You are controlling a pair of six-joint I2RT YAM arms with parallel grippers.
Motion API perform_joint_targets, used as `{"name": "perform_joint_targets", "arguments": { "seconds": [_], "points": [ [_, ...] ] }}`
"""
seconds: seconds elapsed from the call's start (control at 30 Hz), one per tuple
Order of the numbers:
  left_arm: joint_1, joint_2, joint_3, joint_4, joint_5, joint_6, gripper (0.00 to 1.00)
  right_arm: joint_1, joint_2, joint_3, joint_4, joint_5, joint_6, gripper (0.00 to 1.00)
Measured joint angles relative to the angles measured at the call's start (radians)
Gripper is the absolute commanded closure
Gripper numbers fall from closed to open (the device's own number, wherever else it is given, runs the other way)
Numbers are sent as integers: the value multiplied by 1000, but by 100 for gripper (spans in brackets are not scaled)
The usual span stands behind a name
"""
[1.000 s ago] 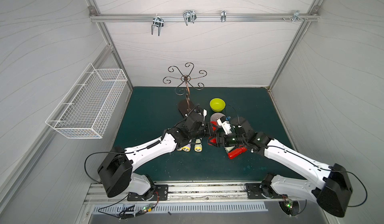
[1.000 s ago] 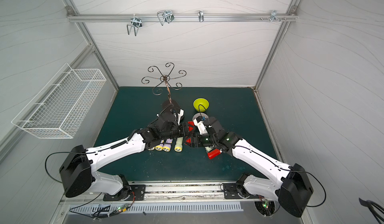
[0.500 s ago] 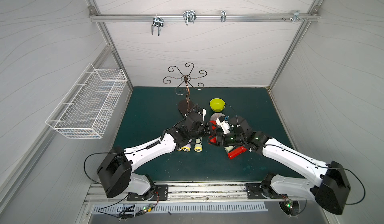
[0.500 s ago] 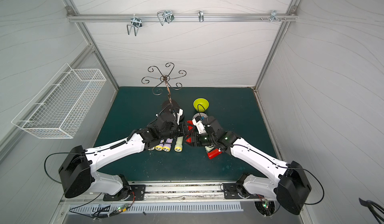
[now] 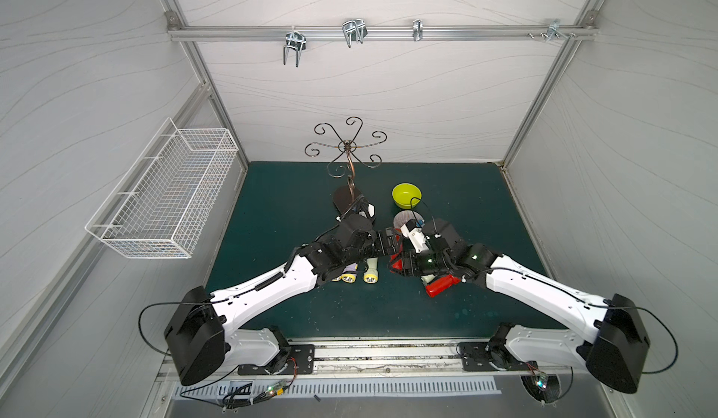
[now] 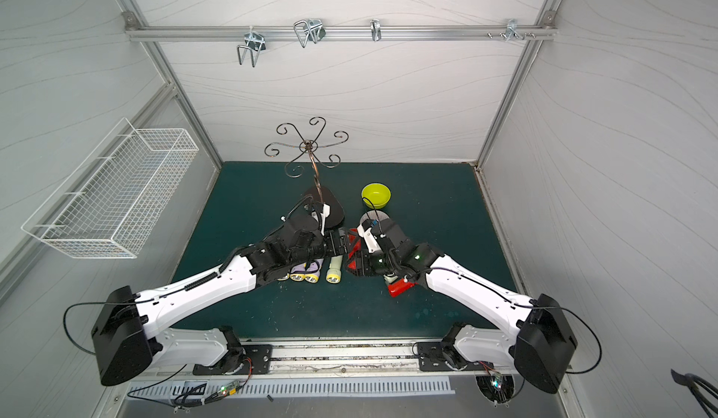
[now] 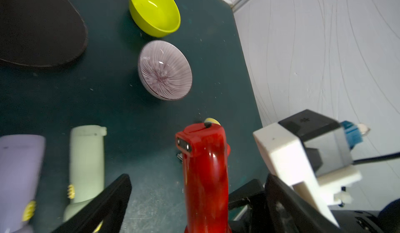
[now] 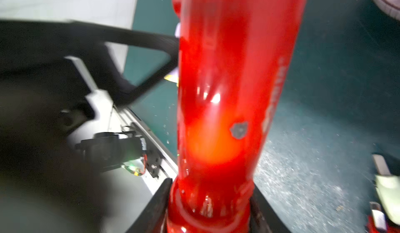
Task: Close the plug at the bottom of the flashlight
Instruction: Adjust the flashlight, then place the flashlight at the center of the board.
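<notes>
Red flashlight (image 7: 205, 177): glossy, smooth plastic, bright highlights.
Pale flashlight (image 7: 86, 156): matt plastic.
Lime bowl (image 7: 154, 9): smooth, shiny plastic.
Lilac bowl (image 7: 165, 69): glazed, finely ribbed.
Surface (image 7: 129, 117): dark green, matt, speckled with scuffs.
Wire basket (image 5: 163, 202): white-coated metal.
Scroll stand (image 5: 347, 146): coppery metal rod.
Hooks (image 5: 353, 33): bright bare metal.

lime bowl (image 7: 154, 9), ribbed bowl (image 7: 165, 70), wire basket (image 5: 163, 198), scrolled stand (image 5: 348, 146)

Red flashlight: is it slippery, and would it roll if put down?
Probably slippery: the red flashlight looks glossy, with bright glints. Likely stiff: the right gripper clamps it without denting it. Its rounded body might roll.
</notes>
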Motion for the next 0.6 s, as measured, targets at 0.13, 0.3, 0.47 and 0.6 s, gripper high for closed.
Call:
{"name": "perform_joint_targets", "arguments": {
  "seconds": [0.13,0.3,0.47,0.6],
  "points": [
    [0,-80,-2,-68,-121,33,0,18,66,0,-45,61,-2,100],
    [0,-193,-27,-144,-279,76,0,48,183,18,-90,138,0,100],
    [0,-275,-60,-190,-379,109,0,63,288,43,-94,180,9,100],
    [0,-328,-86,-217,-425,127,0,77,376,86,-95,208,26,100]
  ]
}}
